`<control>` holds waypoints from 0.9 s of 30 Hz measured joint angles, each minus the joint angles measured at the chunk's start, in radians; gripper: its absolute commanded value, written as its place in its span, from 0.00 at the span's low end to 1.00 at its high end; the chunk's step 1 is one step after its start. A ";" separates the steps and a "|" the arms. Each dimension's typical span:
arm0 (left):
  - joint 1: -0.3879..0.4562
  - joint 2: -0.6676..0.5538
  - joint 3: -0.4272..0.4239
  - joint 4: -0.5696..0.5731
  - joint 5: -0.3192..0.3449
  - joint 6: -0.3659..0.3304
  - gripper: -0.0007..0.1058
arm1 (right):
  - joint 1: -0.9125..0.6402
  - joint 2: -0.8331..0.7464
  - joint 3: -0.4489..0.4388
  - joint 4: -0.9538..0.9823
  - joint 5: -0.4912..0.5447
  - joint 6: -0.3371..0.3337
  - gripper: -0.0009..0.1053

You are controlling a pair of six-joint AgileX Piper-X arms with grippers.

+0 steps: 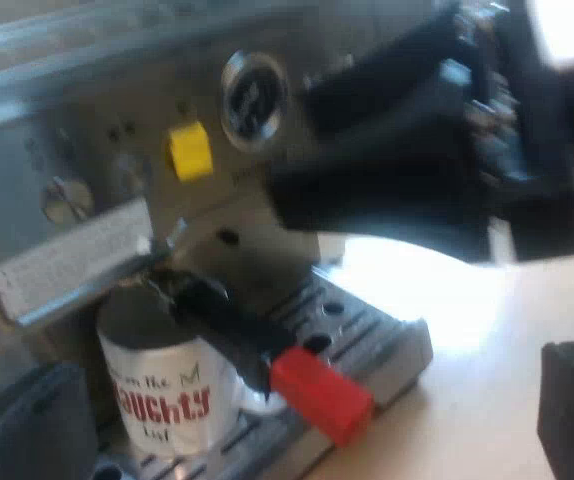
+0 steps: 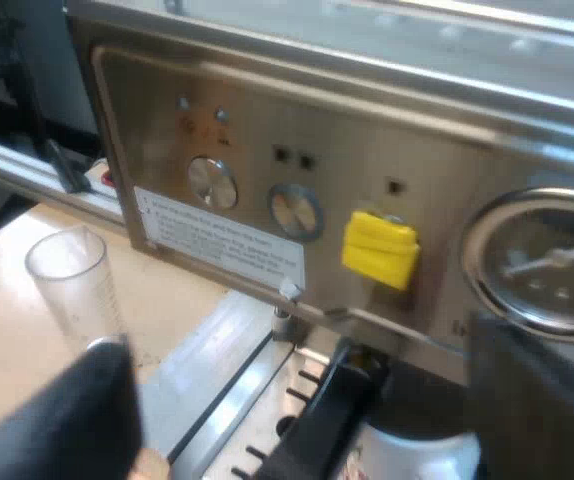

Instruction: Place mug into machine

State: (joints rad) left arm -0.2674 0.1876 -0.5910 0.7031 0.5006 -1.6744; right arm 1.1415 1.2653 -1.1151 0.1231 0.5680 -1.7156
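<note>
On the espresso machine's (image 1: 87,130) slotted grey drip tray (image 1: 377,335), left wrist view: mug (image 1: 162,395), a white glazed cylinder with red and black lettering, stands upright under the machine's front. Above it the holder's dark handle (image 1: 222,325) juts out from the machine over the tray and ends in a blocky red tip (image 1: 322,392). Machine face is brushed steel, with a round glass-fronted gauge (image 1: 252,95) and a yellow block (image 1: 189,150) near it. Low by the tray, the left gripper (image 1: 302,405) faces the machine at a slant, its matte black fingers (image 1: 27,425) spread wide, holding nothing. The right gripper (image 1: 417,170), a dark mass, hangs before the machine face by the gauge.

Right wrist view: same steel face (image 2: 447,150) up close, with two round silver knobs (image 2: 212,182), a white label strip (image 2: 217,240), the yellow block (image 2: 379,248) and the gauge (image 2: 542,260). The right gripper (image 2: 307,410) points at the machine's front, fingers (image 2: 77,420) wide apart and empty. Handle (image 2: 317,420) and the mug's white rim (image 2: 417,450) sit beneath the face. Measuring glass (image 2: 72,275), clear and tall, stands upright on the pale tabletop (image 2: 7,330) beside the machine.
</note>
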 measured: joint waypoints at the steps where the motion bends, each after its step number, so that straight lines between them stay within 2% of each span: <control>1: 0.000 0.000 -0.016 0.000 -0.004 -0.021 0.86 | 0.000 -0.011 0.000 0.009 -0.002 0.000 0.72; 2: 0.000 0.000 -0.024 0.000 -0.009 -0.028 0.86 | 0.000 -0.011 0.000 0.009 -0.002 0.000 0.72; 6: 0.000 0.010 -0.112 -0.003 -0.120 -0.090 0.86 | 0.002 -0.103 0.000 0.119 -0.003 0.002 0.72; 8: 0.000 0.015 -0.128 -0.003 -0.134 -0.097 0.86 | 0.002 -0.126 0.000 0.147 -0.003 -0.002 0.72; 10: 0.000 0.068 -0.192 0.004 -0.152 -0.123 0.86 | 0.002 -0.145 0.000 0.165 -0.003 -0.008 0.72; 12: 0.000 0.111 -0.235 0.005 -0.170 -0.132 0.86 | 0.002 -0.194 0.000 0.202 -0.003 -0.044 0.72; 13: 0.000 0.162 -0.279 -0.001 -0.181 -0.138 0.86 | -0.043 -0.282 0.000 0.276 -0.015 -0.070 0.72; 17: 0.003 0.305 -0.377 -0.002 -0.207 -0.167 0.86 | -0.180 -0.364 0.000 0.358 -0.130 -0.009 0.72; 21: 0.034 0.388 -0.420 -0.002 -0.207 -0.173 0.86 | -0.321 -0.411 0.000 0.438 -0.199 0.011 0.72; 25: 0.111 0.429 -0.444 0.000 -0.241 -0.173 0.86 | -0.494 -0.444 0.000 0.510 -0.256 0.033 0.72; 26: 0.163 0.436 -0.445 0.000 -0.247 -0.173 0.86 | -0.546 -0.451 0.000 0.520 -0.286 0.035 0.72; 27: 0.176 0.436 -0.445 0.000 -0.247 -0.173 0.86 | -0.554 -0.451 0.000 0.521 -0.290 0.037 0.72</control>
State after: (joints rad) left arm -0.0913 0.6239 -1.0363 0.7030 0.2532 -1.8474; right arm 0.5874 0.8139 -1.1151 0.6442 0.2778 -1.6790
